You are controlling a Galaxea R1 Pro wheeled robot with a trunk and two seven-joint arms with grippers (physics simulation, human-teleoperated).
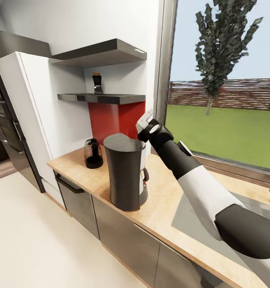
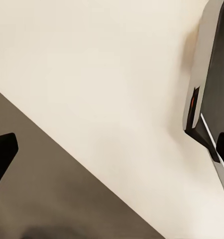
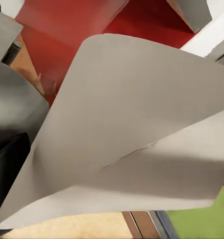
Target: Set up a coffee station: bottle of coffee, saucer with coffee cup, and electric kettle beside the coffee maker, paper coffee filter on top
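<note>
The right arm (image 1: 215, 200), white forearm and black elbow cover, runs from the lower right corner of the head view up to the right gripper (image 1: 144, 122), which hangs just above and behind the top rear edge of the coffee maker (image 1: 125, 176). The gripper is clamped on the paper coffee filter (image 3: 137, 134); in the right wrist view the pale folded sheet spreads wide in front of the camera, with a crease running across it. In the head view the filter appears as a small pale flap at the gripper tip, above the slanted top of the coffee maker. Whether it touches that top cannot be told.

The coffee maker stands upright on the countertop (image 1: 167, 208), near the front edge. The electric kettle (image 1: 93, 153) stands on the same countertop, near the coffee maker on its far side, close to the white cabinet (image 1: 35, 108). A red wall panel (image 1: 115, 118) rises behind both appliances.

Above the panel, the kitchen shelf (image 1: 101, 97) carries the bottle of coffee (image 1: 97, 83), upright, well apart from the gripper. A thicker dark slab (image 1: 103, 53) is mounted higher on the wall. A window (image 1: 227, 80) beside the shelf shows grass, a fence and a tree.

In the left wrist view, two dark finger tips of the left gripper (image 2: 117, 154) appear at opposite edges, spread apart with nothing between them, over a pale floor (image 2: 92, 74).
</note>
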